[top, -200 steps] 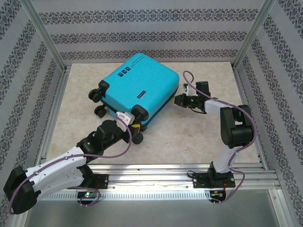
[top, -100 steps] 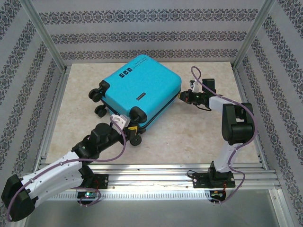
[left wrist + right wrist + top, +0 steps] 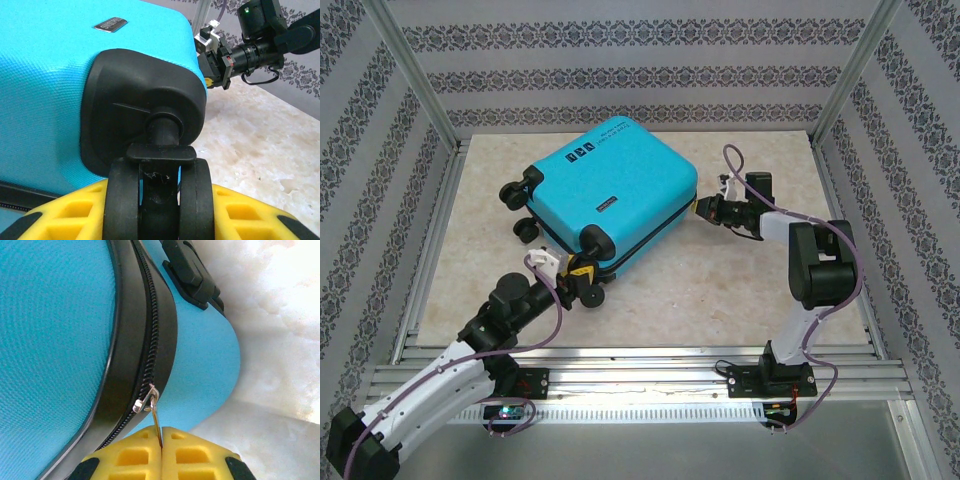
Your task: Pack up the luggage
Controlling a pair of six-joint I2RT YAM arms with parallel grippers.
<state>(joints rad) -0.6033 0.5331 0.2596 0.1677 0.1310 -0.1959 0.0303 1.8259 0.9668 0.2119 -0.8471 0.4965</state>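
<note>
The luggage (image 3: pixel 610 190), a turquoise hard-shell suitcase, lies flat and closed in the middle of the table. My left gripper (image 3: pixel 582 277) is at its near corner, shut on a black twin wheel (image 3: pixel 157 197). That wheel sits between the yellow fingers (image 3: pixel 250 212). My right gripper (image 3: pixel 705 208) is at the suitcase's right corner. In the right wrist view, the right gripper (image 3: pixel 161 444) is shut on the thin metal zipper pull (image 3: pixel 156 421), which hangs from the black zipper band (image 3: pixel 150 335). The zipper looks closed here.
The beige table (image 3: pixel 740 290) is ringed by patterned walls and a metal frame (image 3: pixel 420 90). Two more black wheels (image 3: pixel 517 192) stick out at the suitcase's left. A black handle mount (image 3: pixel 192 275) sits on the suitcase's side. The right arm (image 3: pixel 260 42) shows in the left wrist view.
The left arm has drawn back toward the near left with the wheel, and the suitcase has slid and turned a little leftward. The right gripper stays pinched on the zipper pull at the corner.
</note>
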